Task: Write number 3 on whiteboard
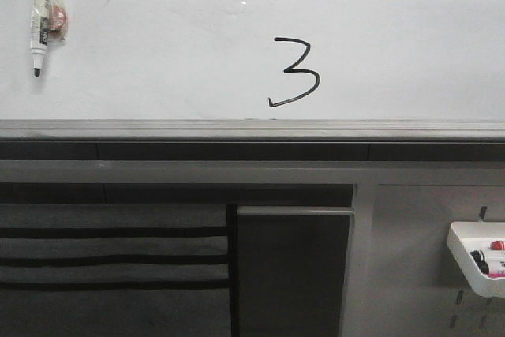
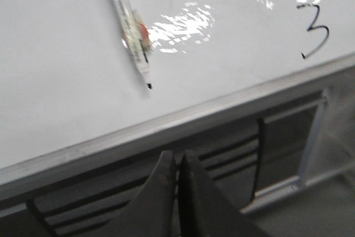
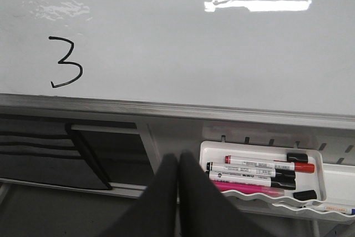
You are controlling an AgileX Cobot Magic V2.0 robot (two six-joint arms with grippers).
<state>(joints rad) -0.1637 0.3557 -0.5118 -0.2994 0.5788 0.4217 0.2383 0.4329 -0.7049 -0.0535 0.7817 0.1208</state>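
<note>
Left tool (image 2: 177, 165): our dark fingers sit pressed together with nothing between them, held below the grey metal ledge (image 2: 166, 129) of the board.
Right tool (image 3: 177, 165): our two black fingers meet tip to tip, empty, just beside the white plastic marker tray (image 3: 213, 149).
Marker tray: we see a red-capped marker (image 3: 269, 165), a black-capped one under it and a pink one at the tray's front lip; in the front view the tray hangs on the grey slotted panel (image 1: 410, 242) at lower right.
Whiteboard: the large glossy white board (image 1: 158, 45) fills the upper half of the front view, with glare along its top edge.
Number 3: the thin black hand-drawn digit (image 1: 294, 73) stands on the board a little right of centre, its tail ending just above the ledge.
Stuck marker: a clear-wrapped black-tipped marker (image 1: 41, 21) hangs tip down at the board's upper left, well apart from the digit.
Below the ledge: we see dark grey slatted panels (image 1: 110, 258).
</note>
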